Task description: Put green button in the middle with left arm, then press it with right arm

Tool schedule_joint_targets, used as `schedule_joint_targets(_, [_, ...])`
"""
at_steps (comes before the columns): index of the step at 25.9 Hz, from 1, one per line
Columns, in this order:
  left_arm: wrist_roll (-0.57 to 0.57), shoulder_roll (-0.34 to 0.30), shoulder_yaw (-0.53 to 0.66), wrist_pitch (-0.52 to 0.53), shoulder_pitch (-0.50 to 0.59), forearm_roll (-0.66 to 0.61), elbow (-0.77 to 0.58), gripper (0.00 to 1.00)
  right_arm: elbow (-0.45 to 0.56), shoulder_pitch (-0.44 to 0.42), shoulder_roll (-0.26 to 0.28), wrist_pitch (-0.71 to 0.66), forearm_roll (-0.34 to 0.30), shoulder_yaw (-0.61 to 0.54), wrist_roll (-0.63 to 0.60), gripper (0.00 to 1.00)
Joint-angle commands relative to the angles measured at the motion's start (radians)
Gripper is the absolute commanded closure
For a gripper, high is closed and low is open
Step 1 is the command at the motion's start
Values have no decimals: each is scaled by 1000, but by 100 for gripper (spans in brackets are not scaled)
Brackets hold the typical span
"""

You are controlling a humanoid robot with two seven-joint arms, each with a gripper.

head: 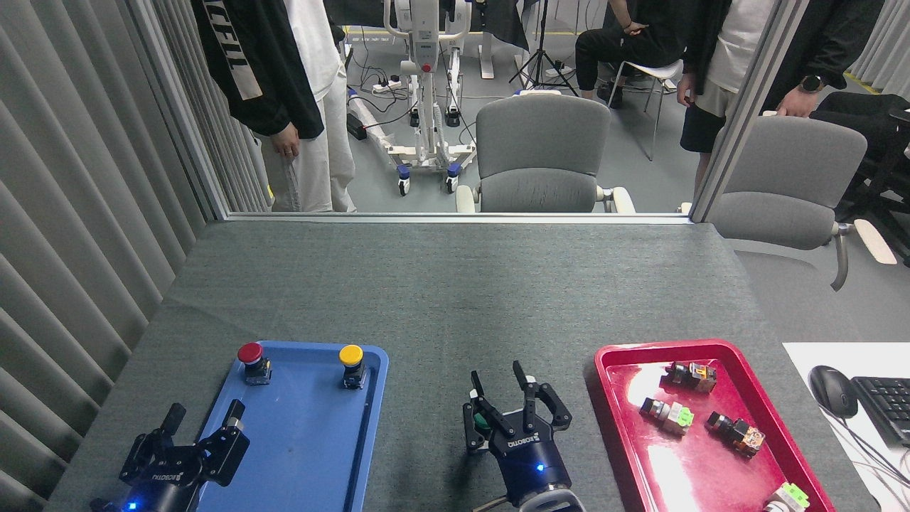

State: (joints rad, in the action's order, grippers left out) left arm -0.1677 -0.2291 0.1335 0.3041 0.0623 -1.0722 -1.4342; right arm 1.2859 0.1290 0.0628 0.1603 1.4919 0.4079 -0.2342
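Your right gripper (500, 382): jaws spread wide, holding nothing, white ROBOTIQ lettering readable on body. Green button (481, 421) sits on grey cloth (455, 299), behind left finger, mostly hidden by linkage. Your left gripper (202, 419): jaws apart, empty, ROBOTIQ lettering visible, right finger over blue tray (306, 455) edge. Red tray (618, 427) right of right jaws.

Green button (482, 421) mostly hidden behind right gripper (499, 384) linkage; pale-green switch (788, 497) and keyboard (885, 407) cut by frame edges.
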Motion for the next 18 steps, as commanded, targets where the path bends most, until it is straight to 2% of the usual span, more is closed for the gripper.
schedule_joint_targets(1, [0,4,-2,0,-7,0,-3,1,59,-51,5,4,-1,-75,-2,1])
schedule_joint_targets(5, [0,7,-3,0,-16,0,-3,1,141,-144,14,4,-1,-176,1,1])
schedule_joint_targets(9, [0,7,-2,0,-18,1,-9,1,178,-212,28,8,-1,-259,7,1])
schedule_joint_targets(13, [0,7,-2,0,-18,1,-9,1,178,-233,29,16,-1,-307,7,1])
schedule_joint_targets(18, [0,13,-2,-2,-18,-2,-9,1,178,-233,38,15,-1,-307,9,1])
